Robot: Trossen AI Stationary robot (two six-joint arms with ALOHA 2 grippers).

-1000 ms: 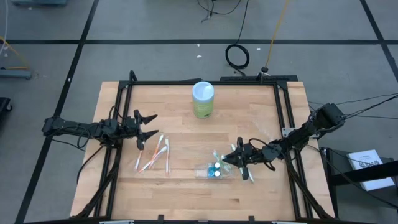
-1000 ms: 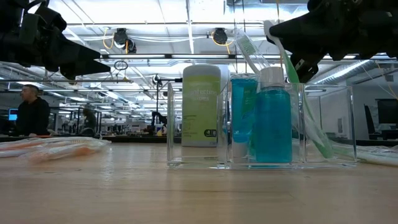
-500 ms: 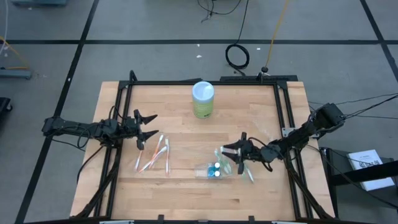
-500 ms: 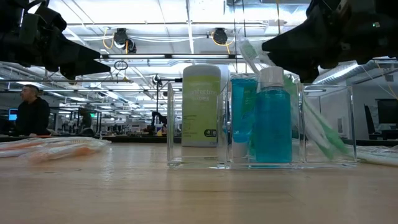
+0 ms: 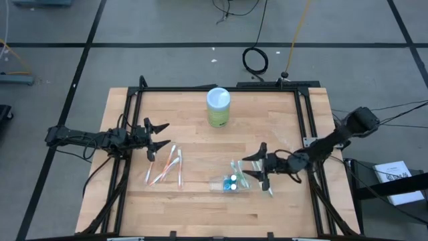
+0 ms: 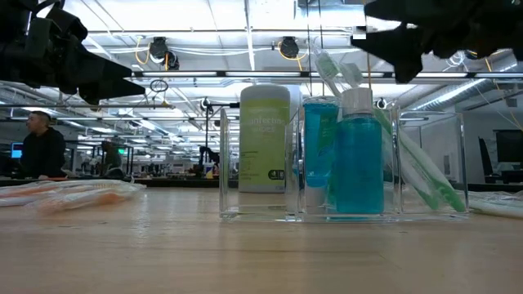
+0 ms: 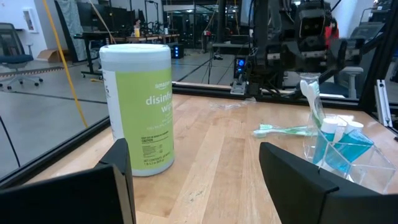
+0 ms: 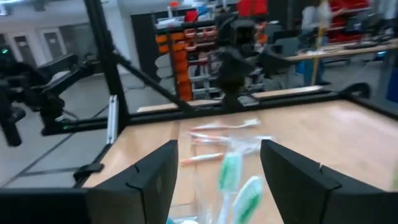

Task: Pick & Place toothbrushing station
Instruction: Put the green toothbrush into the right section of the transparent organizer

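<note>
A clear organizer (image 5: 231,183) stands near the table's front, right of the middle. In it stand a blue mouthwash bottle (image 6: 357,163), a blue tube (image 6: 319,147) and two green toothbrushes (image 6: 418,167), which lean against its walls with their heads (image 8: 231,172) up. My right gripper (image 5: 250,167) hangs open just right of and above the organizer, touching nothing. My left gripper (image 5: 162,134) stands open at the table's left, above several wrapped toothbrushes (image 5: 166,167) that lie flat on the wood.
A green wipes canister (image 5: 219,107) stands upright at the far middle. Another green toothbrush (image 7: 283,130) lies on the table right of the organizer. Black frame rails (image 5: 304,127) run along both table sides. People and workbenches show in the room behind.
My right gripper has opened and let go of a green toothbrush, then risen a little above the organizer. The toothbrush, held slanted over the organizer before, now leans inside its right compartment.
</note>
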